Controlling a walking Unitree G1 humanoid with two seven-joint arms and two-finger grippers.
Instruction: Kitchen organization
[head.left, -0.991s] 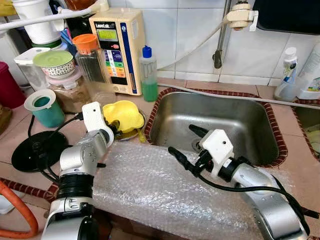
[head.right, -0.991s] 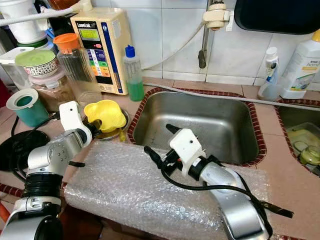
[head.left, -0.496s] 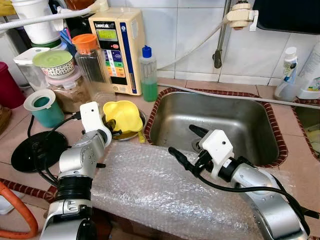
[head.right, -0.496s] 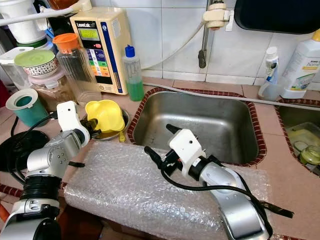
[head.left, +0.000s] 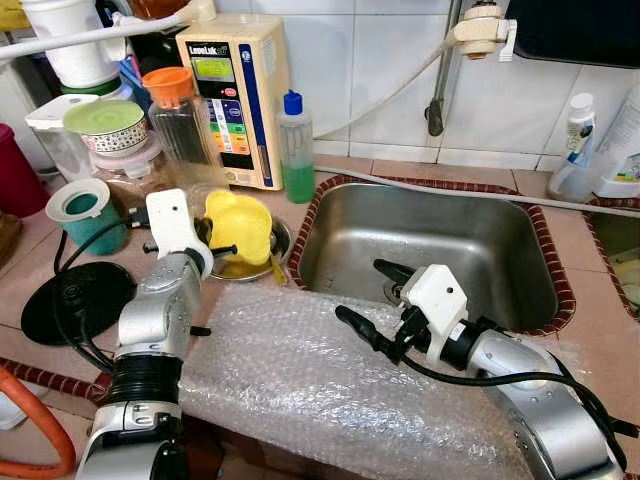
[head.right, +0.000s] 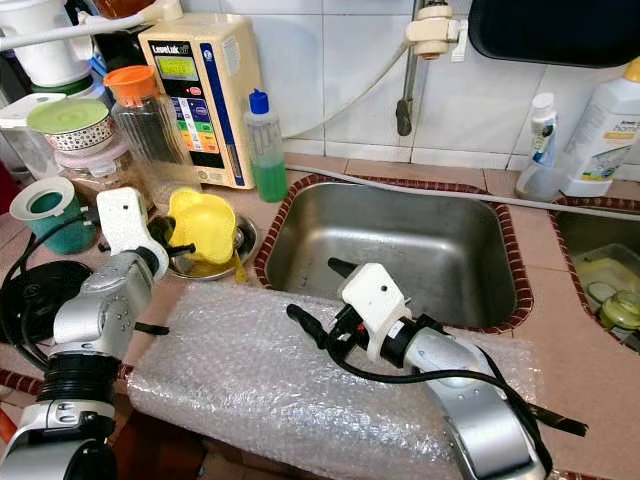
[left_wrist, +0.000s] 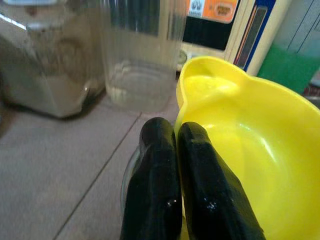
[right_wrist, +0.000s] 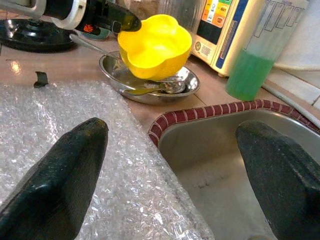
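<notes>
**Bowl pinched by the rim, tilted over the metal dish**

Bowl (head.left: 240, 228) first: yellow plastic, scalloped edge, thin wall, so I'd guess it's light and a bit flexy rather than fragile. My left gripper (left_wrist: 176, 145) has its two black fingers pressed together on the rim, one inside and one outside as far as I can tell from the wrist view, though the close angle makes that hard to be sure of. It's tipped up on its side above the metal dish (head.left: 272, 250), which sits on the counter just left of the sink (head.left: 500, 250). A spoon (right_wrist: 150, 90) lies in that dish under it.

Glossy plastic like this is probably slick, and an edge pinch on something this wide will want to swing, so I'd keep the wrist slow. The rim is really the only place to take it; the body is too broad for these fingers.

My right gripper (head.left: 365, 300) is spread wide, holding nothing, hovering over the bubble wrap (head.left: 300, 380) at the near edge of the sink.
</notes>
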